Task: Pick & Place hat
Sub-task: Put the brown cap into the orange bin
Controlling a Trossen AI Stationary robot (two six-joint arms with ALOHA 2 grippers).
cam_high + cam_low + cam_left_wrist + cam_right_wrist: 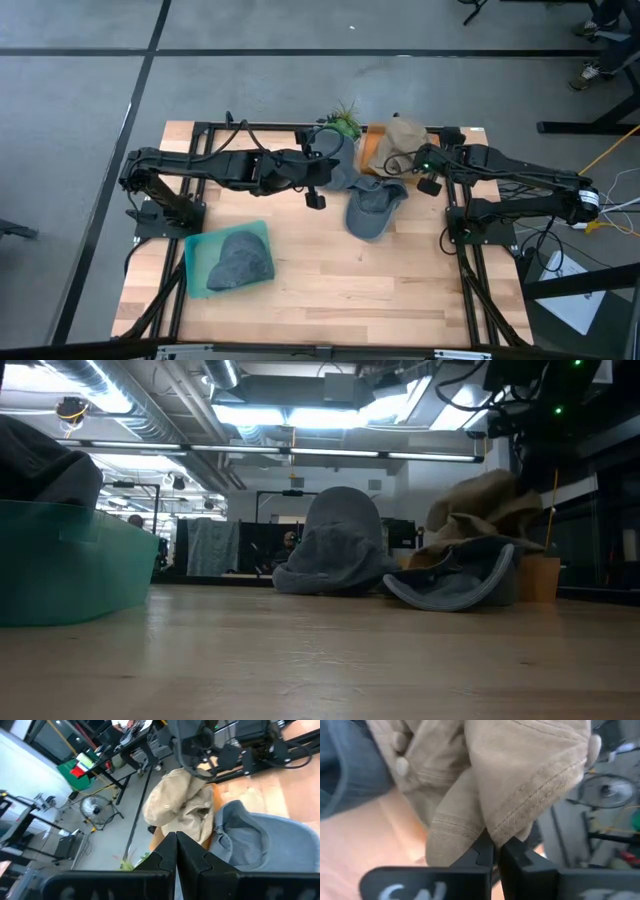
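Right at the tips of the right claw (pixel 494 851) hangs the tan hat (pixel 520 775), a soft beige cap heaped at the far edge of the worktop (pixel 330 290). The claw's two fingers are pressed together, and a fold of the hat's stitched hem appears caught between them, though the tips are partly covered by cloth, so I judge it a pinch on the hem rather than a full hold. The hat's bulk lies straight ahead of and above this claw, drooping down over it; it has no clear long axis in its crumpled state.

Just beside the tan hat, on the side toward the left arm, sits an orange box (pixel 370 150), and nearer the middle of the worktop lie two blue-grey hats (pixel 372 208) slumped against each other. The left claw (pixel 176 851) hovers over these, fingers shut on nothing, with the tan hat ahead of it and well beyond its tips. So the right arm is plainly the nearer one.

Well away from both claws, at the near left corner, stands a teal bin (pixel 200 265) with a dark grey hat (pixel 240 260) already in it, though the orange box is likely the tan hat's goal. The right arm is held up and inward, elbow out toward the worktop's edge; the lift must clear the neighbouring hats.
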